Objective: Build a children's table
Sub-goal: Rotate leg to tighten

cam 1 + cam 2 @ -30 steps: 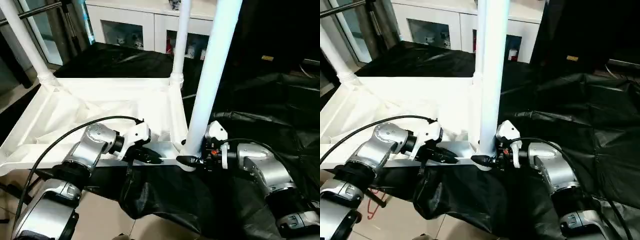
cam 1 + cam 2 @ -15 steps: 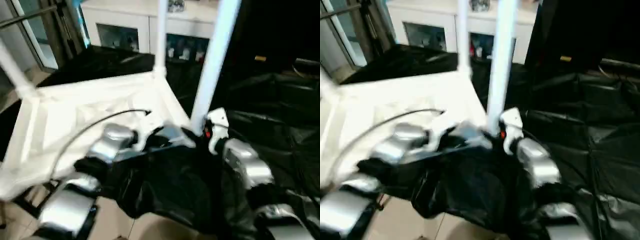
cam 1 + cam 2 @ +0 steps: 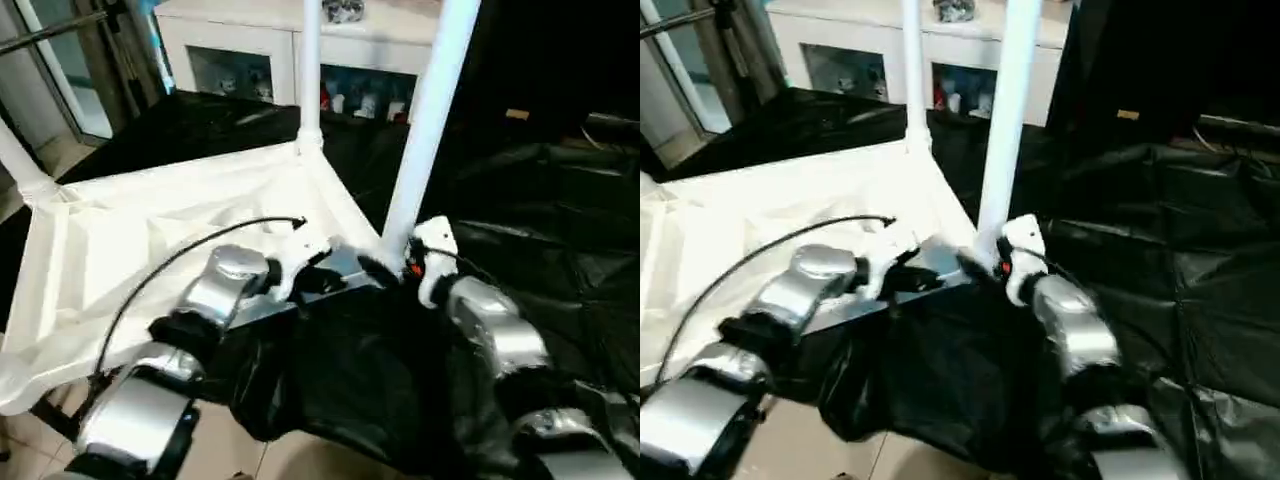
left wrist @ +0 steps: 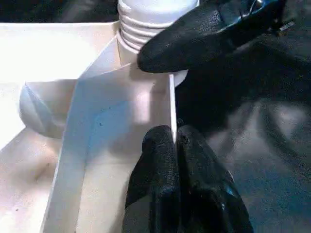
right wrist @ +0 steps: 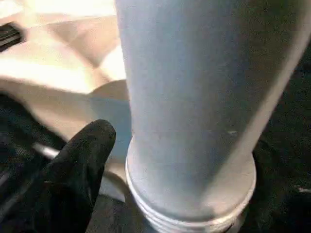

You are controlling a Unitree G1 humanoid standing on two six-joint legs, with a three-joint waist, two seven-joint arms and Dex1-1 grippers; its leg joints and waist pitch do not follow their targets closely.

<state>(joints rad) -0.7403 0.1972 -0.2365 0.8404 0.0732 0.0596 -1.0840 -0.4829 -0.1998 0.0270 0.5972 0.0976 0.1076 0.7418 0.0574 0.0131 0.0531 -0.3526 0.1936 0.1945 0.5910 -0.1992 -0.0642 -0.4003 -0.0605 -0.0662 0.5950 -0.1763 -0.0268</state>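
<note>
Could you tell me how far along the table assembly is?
Done: two far legs stand in the upturned tabletop. In hand: the left gripper pinches its rim, and the right gripper is at the base of the near leg, where threads show. Left: probably tightening that leg, then flipping the table.

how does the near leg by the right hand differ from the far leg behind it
The near leg looks thicker and stands in the tabletop's corner closest to the robot, with the right hand at its base. The far leg looks thinner and rises from the corner by the cabinet, with no hand near it. Both are white, upright tubes seated in corner sockets.
</note>
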